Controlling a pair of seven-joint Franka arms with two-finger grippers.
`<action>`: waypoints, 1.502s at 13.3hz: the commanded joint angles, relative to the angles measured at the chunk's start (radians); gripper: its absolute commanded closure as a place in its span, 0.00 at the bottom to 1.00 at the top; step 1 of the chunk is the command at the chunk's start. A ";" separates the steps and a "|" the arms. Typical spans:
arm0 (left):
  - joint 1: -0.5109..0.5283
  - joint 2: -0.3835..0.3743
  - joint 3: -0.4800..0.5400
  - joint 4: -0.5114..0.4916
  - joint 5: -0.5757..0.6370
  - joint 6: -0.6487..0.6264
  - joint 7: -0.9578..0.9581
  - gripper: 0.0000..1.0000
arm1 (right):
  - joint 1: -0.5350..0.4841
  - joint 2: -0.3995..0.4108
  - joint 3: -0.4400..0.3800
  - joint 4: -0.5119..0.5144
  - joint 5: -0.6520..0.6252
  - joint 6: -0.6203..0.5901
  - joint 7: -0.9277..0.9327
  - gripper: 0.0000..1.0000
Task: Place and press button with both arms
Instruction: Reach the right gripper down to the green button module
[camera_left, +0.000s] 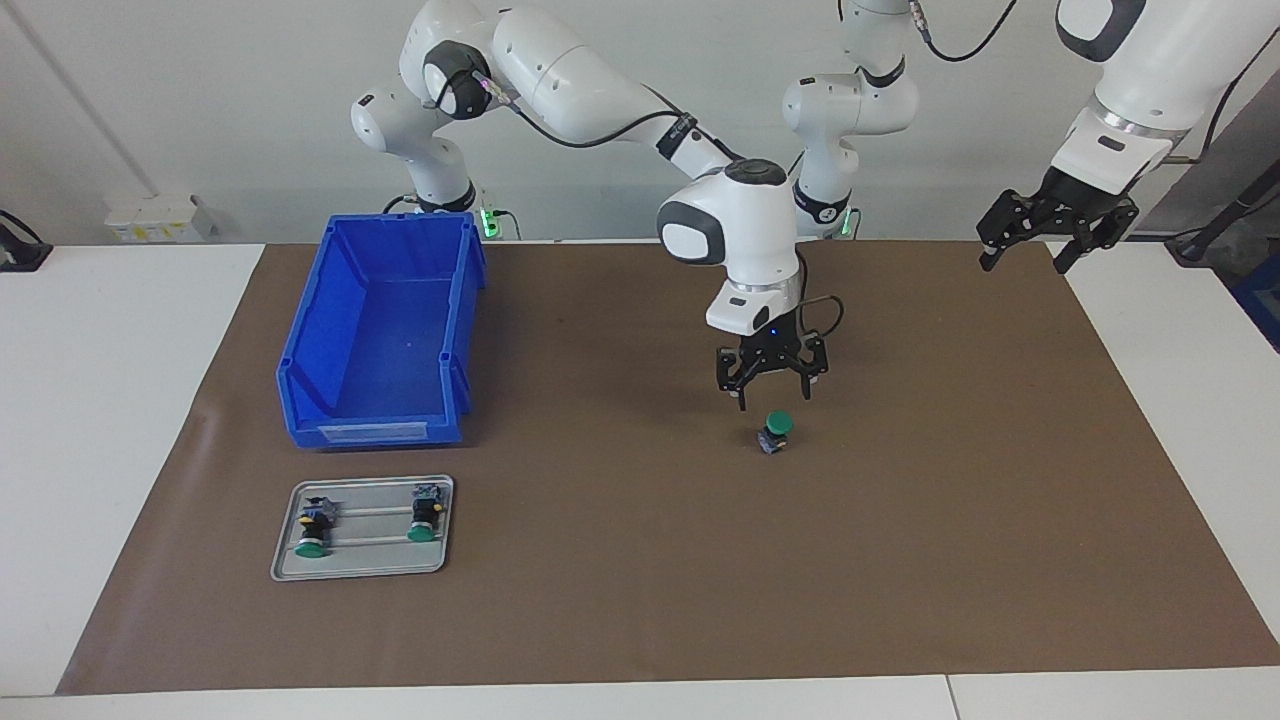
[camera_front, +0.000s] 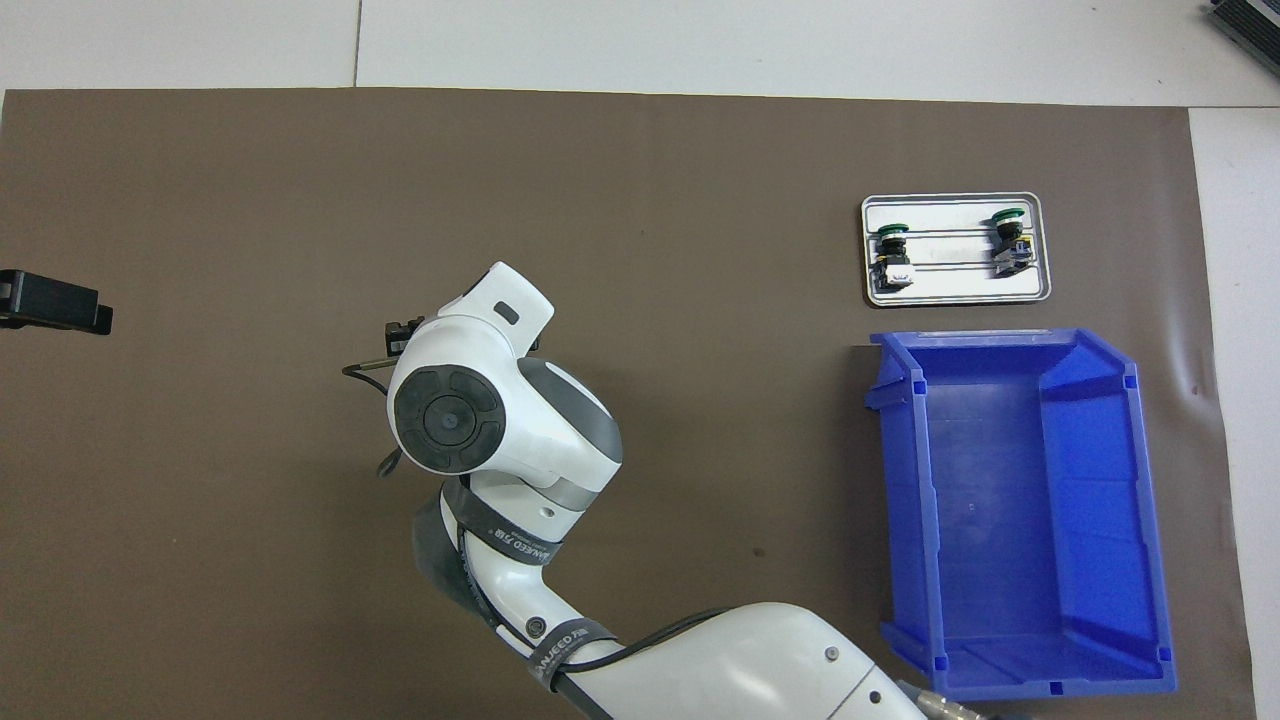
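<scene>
The right gripper (camera_left: 771, 385) is hanging spread-fingered just above the button (camera_left: 775, 431), not touching it; the button is standing on bare brown mat (camera_left: 950, 520) with open room all round, well apart from the blue bin (camera_left: 380, 330) and tray (camera_left: 362, 528); the left gripper (camera_left: 1055, 232) is waiting, fingers apart, over the mat's edge at its own end

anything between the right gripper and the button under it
Nothing: in the facing view the open right gripper hangs just over the button, only air between them.
</scene>
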 joint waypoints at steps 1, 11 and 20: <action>0.006 -0.033 -0.004 -0.038 0.017 0.013 0.005 0.00 | 0.007 0.028 0.000 0.041 -0.017 0.014 -0.105 0.00; 0.004 -0.031 -0.004 -0.038 0.017 0.013 0.005 0.00 | 0.009 0.097 0.000 0.004 -0.047 0.095 -0.225 0.00; 0.004 -0.033 -0.004 -0.038 0.017 0.013 0.005 0.00 | 0.006 0.103 0.000 0.004 -0.098 0.101 -0.217 0.36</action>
